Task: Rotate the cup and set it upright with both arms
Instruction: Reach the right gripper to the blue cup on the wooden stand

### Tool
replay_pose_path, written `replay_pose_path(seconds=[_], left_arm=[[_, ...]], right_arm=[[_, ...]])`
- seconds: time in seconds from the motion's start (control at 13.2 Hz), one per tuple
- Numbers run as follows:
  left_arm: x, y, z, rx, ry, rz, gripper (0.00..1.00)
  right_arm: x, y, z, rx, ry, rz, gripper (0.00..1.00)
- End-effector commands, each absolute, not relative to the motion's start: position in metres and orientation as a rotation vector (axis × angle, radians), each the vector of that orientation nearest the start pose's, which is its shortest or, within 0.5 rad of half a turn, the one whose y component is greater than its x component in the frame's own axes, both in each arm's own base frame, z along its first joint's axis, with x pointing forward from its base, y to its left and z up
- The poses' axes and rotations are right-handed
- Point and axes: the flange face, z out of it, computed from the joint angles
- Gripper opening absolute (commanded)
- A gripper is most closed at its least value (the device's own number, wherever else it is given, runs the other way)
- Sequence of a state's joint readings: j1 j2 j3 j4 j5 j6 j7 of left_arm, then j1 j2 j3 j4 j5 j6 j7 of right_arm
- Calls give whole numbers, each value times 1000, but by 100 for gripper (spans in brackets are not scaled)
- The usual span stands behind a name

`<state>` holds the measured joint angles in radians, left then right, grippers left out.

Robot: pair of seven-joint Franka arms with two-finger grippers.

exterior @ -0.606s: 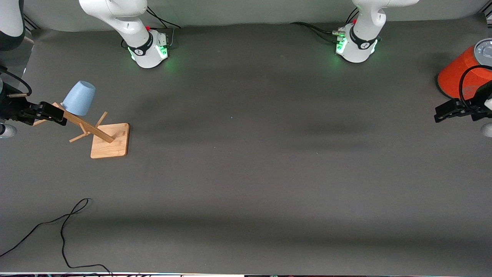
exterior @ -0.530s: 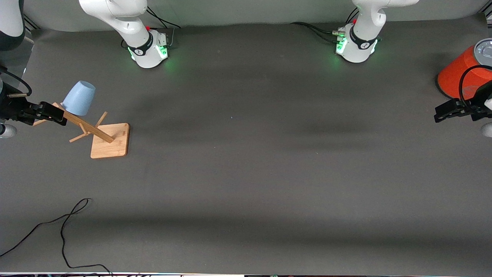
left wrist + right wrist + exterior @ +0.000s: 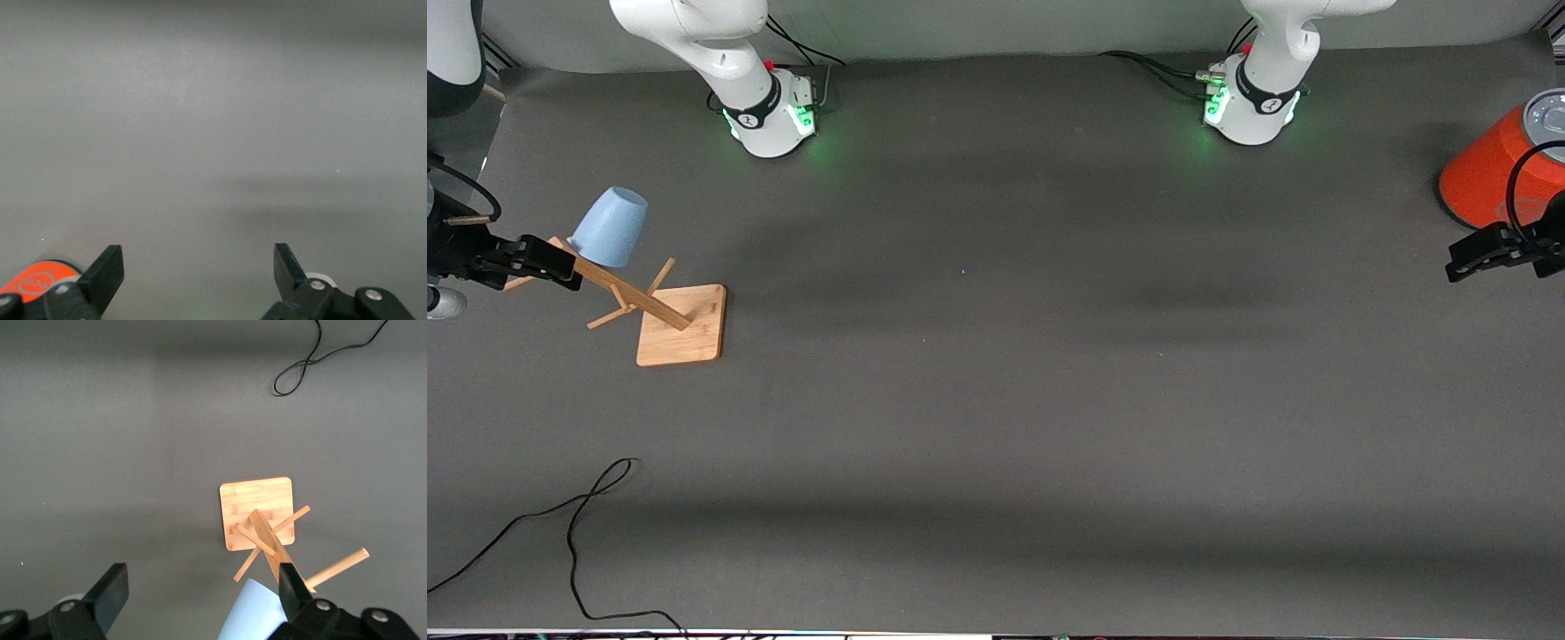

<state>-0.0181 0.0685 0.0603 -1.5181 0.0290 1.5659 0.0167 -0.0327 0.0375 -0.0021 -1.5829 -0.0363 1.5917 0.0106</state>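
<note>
**Cup hangs on a rack peg at the table's edge, both grippers wide and empty**

The small light-blue plastic cup (image 3: pixel 609 228) hangs mouth-down on an upper peg of the upright bamboo peg rack with a square base (image 3: pixel 680 324), near the table edge at the right arm's end. The right gripper (image 3: pixel 547 260) hovers just beside the cup, over the rack's upper end, jaws spread and holding nothing; in its wrist view the cup (image 3: pixel 250 613) sits close against one finger (image 3: pixel 293 587).

The main risk, as I judge it, is a finger catching a peg or the stem while closing in: the rack looks light and could tip or slide, spilling the cup toward the nearby edge. A tapered, smooth cup may also slip if pinched near its rim.

The left gripper (image 3: pixel 1489 253) waits, jaws apart and empty, at the opposite table edge beside the large orange cylinder with grey top (image 3: pixel 1498 169). The middle of the dark grey table (image 3: pixel 996 400) lies open for a handover; a loose black cable (image 3: pixel 574 533) lies by the front corner at the right arm's end.
</note>
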Motion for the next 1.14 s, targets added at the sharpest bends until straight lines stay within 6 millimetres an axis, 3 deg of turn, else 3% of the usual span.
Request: replay_pose_path(seconds=[0.0,0.23,0.3,0.45,0.61,0.83,1.06], left_arm=[[575,29,619,-3110,-31,11,100],[570,33,643,-3107,-45,-36,100],[571,44,642,-3112,-70,-41,100],[575,47,638,-3116,-77,-48,100],[587,46,621,-3115,-74,-24,100],[593,36,614,-3114,-44,-27,100],[593,22,609,-3119,-9,3,100]], right_arm=[[544,-22,606,-3151,103,34,100],[488,-45,604,-3135,189,1,100],[473,-54,600,-3123,265,13,100],[451,-74,597,-3074,506,35,100],[435,-83,592,-2991,841,59,100],[426,-81,585,-2880,1171,78,100],[426,-81,569,-2866,1209,89,100]])
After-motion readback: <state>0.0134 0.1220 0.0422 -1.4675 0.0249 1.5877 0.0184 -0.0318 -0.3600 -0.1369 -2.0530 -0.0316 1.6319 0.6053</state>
